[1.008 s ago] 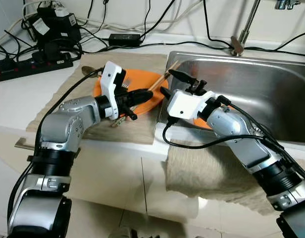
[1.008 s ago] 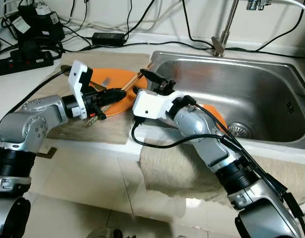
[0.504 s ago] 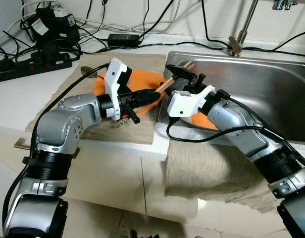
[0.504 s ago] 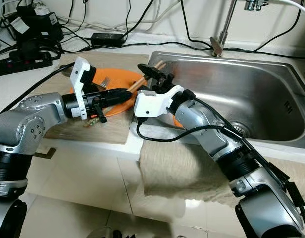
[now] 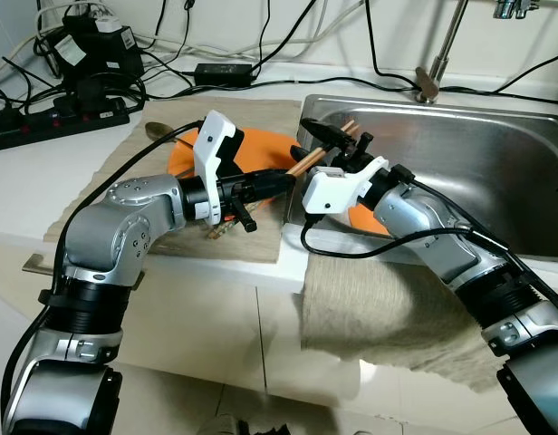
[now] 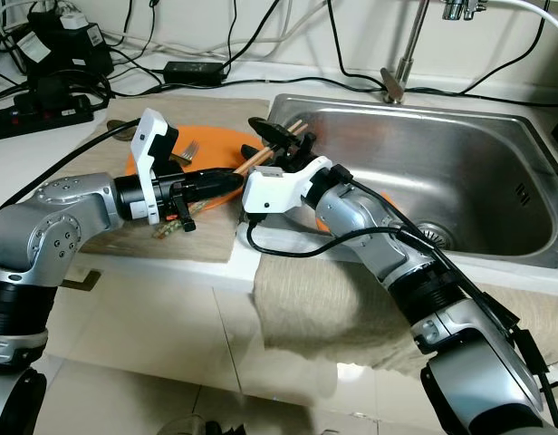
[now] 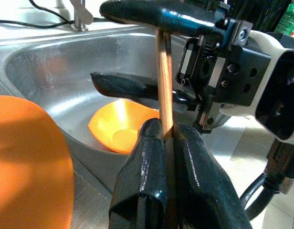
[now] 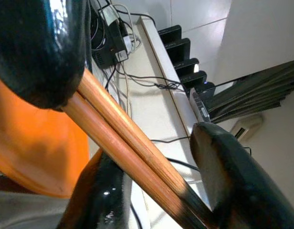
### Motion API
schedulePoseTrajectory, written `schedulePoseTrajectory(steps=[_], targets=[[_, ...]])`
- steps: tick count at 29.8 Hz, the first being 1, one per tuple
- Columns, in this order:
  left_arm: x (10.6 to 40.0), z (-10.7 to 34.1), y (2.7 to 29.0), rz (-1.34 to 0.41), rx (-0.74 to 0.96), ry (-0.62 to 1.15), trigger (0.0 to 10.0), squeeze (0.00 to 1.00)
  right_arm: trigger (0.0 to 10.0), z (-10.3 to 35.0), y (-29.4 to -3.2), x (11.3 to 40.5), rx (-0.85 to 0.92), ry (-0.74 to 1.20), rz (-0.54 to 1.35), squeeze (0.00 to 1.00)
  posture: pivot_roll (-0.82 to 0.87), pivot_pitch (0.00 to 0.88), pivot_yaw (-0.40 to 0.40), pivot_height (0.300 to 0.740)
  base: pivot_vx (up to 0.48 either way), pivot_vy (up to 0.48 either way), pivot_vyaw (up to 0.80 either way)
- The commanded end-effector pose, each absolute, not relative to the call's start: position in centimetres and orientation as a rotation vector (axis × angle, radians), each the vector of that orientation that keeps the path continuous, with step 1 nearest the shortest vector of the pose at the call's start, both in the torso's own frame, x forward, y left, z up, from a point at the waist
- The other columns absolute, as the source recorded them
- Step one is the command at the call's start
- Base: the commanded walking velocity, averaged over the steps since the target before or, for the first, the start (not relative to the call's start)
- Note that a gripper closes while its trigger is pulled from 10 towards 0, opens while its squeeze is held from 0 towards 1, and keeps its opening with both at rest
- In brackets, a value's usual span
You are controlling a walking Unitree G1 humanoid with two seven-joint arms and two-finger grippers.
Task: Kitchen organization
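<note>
The left pincer [image 5: 277, 180] is closed on a pair of wooden chopsticks [image 5: 308, 157], held above the orange plate [image 5: 261, 145] on the counter [image 5: 43, 163] at the sink's [image 5: 496, 154] near-left rim. The right pincer [image 6: 281, 145] brackets the same chopsticks farther up, fingers parted around them. An orange bowl [image 7: 119, 131] lies in the sink

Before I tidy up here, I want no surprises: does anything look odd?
Yes. Both grippers meet on one pair of chopsticks over the sink edge: the left gripper pinches them near the middle, and the right gripper's open fingers straddle one end.
</note>
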State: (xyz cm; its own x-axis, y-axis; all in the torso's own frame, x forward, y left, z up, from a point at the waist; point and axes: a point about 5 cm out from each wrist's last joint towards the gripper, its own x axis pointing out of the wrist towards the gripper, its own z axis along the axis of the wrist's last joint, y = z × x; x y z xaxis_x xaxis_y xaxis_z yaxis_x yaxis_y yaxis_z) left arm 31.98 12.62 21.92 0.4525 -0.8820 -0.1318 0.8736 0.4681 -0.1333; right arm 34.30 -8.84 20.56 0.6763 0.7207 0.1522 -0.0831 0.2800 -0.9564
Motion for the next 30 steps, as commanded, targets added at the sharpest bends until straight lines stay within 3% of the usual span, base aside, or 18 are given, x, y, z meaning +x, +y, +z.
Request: schedulePoseTrajectory(steps=[1, 30], targets=[[31.4, 23.4, 11.8, -1.148, -0.04, 0.121, 0.0, 0.0, 0.0, 20.3, -8.6, 34.4, -1.152, -0.632, 0.606, 0.0, 0.06, 0.0, 0.03, 0.74, 0.0, 0.0, 0.0], [31.9, 23.2, 12.4, -1.114, -0.02, 0.132, 0.0, 0.0, 0.0, 18.2, -8.4, 33.9, -1.026, -0.531, 0.662, 0.0, 0.06, 0.016, 0.036, 0.74, 0.0, 0.0, 0.0]])
